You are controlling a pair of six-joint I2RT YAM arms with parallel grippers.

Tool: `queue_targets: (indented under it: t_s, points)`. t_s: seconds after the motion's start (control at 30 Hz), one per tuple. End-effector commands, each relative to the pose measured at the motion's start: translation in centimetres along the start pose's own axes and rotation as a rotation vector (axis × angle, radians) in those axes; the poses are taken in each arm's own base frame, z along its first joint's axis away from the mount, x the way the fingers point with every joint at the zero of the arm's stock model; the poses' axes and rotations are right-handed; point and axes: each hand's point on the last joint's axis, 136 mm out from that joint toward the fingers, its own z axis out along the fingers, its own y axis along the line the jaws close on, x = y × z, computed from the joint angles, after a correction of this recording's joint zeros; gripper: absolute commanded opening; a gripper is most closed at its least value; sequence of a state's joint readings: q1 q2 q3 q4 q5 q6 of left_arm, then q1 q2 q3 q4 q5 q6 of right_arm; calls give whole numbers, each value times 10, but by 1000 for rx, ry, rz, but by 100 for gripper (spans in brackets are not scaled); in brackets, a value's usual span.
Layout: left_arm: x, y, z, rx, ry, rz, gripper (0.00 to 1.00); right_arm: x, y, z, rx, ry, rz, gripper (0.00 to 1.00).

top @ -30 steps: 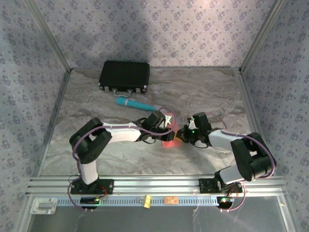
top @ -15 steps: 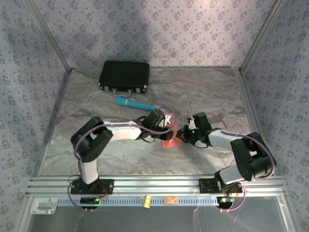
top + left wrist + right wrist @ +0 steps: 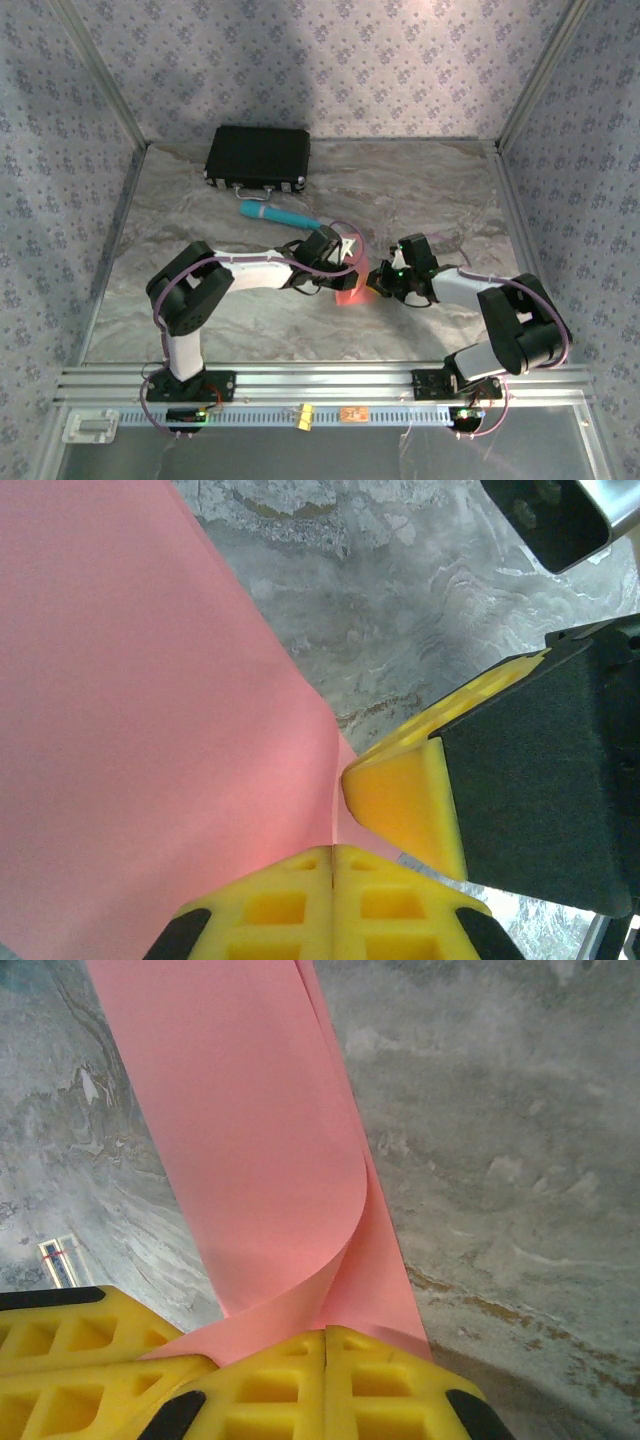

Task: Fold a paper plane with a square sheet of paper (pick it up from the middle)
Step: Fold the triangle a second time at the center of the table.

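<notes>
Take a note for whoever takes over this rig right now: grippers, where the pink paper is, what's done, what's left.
Left gripper: shut on the thin salmon-pink sheet of paper.
Right gripper: shut on the same sheet, close beside the left one.
Paper: held between both over the grey marbled table, bent over in a soft curl.
Done: sheet picked up.
To do: no dart shape yet; the plane's folds remain.

We are noting a black case point(image 3: 258, 156) lying flat on the marbled grey table point(image 3: 430, 185), near the back wall, left of centre. Just in front of it, not touching, a teal cylinder point(image 3: 278, 215) is lying slantwise. Patterned walls point(image 3: 330, 70) are enclosing three sides.
</notes>
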State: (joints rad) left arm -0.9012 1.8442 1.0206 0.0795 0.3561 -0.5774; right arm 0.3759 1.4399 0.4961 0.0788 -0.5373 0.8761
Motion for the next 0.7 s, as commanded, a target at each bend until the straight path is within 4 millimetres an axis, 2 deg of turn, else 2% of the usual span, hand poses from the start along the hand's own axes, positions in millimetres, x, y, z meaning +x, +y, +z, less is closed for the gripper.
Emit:
queue_targets:
  t_s: [0.0, 0.27, 0.67]
  points:
    - [-7, -7, -2, 30, -16, -3, 0, 2, -1, 3, 16, 19, 12, 3]
    - [-7, -5, 1, 42, -44, -62, 0, 5, -28, 2, 177, 43, -16, 3]
    - [-3, -6, 5, 21, -46, -79, 0, 3, 3, 2, 42, 24, -42, 5]
